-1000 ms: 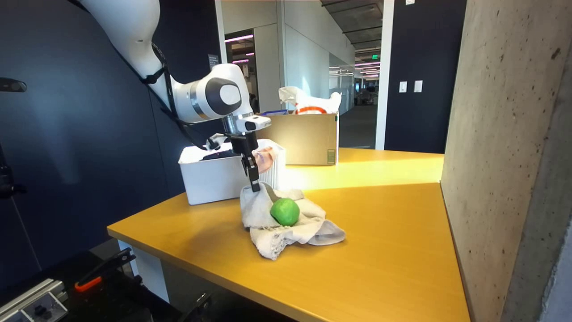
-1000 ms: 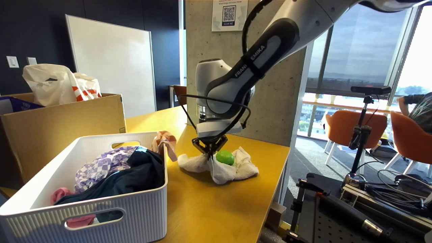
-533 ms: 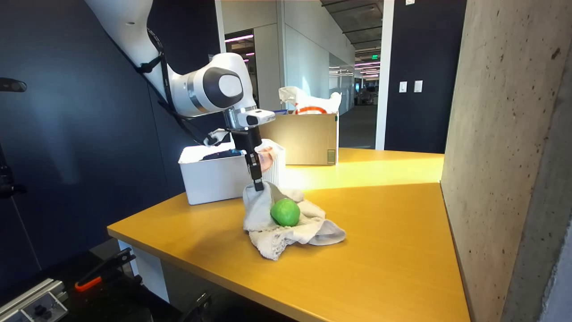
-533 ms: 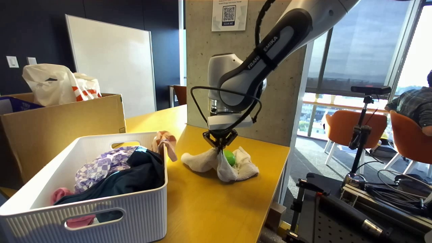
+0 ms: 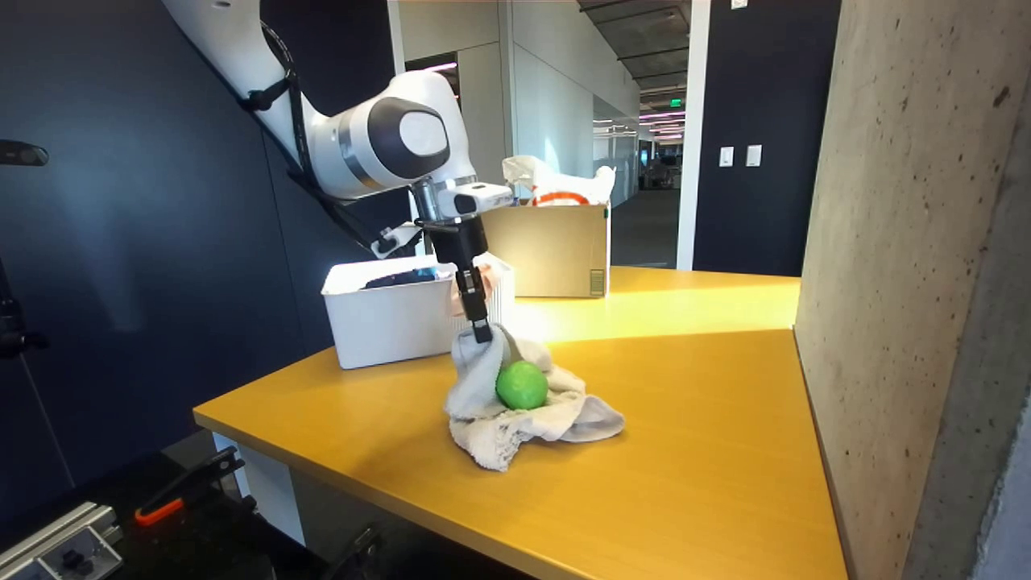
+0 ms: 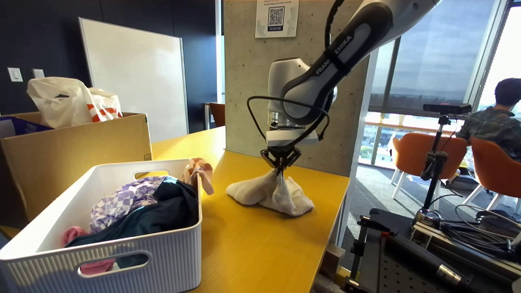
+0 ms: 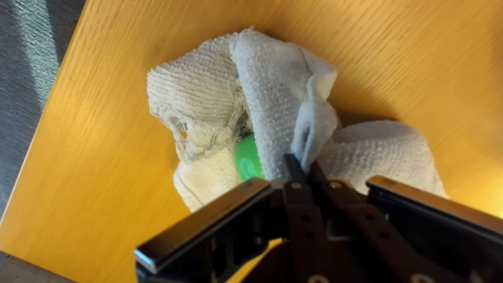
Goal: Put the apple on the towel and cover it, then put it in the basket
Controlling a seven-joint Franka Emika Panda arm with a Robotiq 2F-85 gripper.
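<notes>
Apple (image 5: 522, 387), round and green: sits on the crumpled towel (image 5: 581, 420), on top of the yellow table (image 5: 693, 459). Shows well in an exterior view. In the wrist view, peeks out just a bit past a lifted fold. In the gripper (image 5: 482, 332), pinched tight between the two fingertips (image 7: 292, 167): a fold of the towel, held up close to the apple. Near the towel, with table between: the white basket (image 6: 175, 260), with dark cloth (image 6: 158, 215), pink cloth (image 6: 73, 235) and purple checked cloth (image 6: 122, 205) inside and a peach cloth (image 6: 198, 169) hanging over the rim.
</notes>
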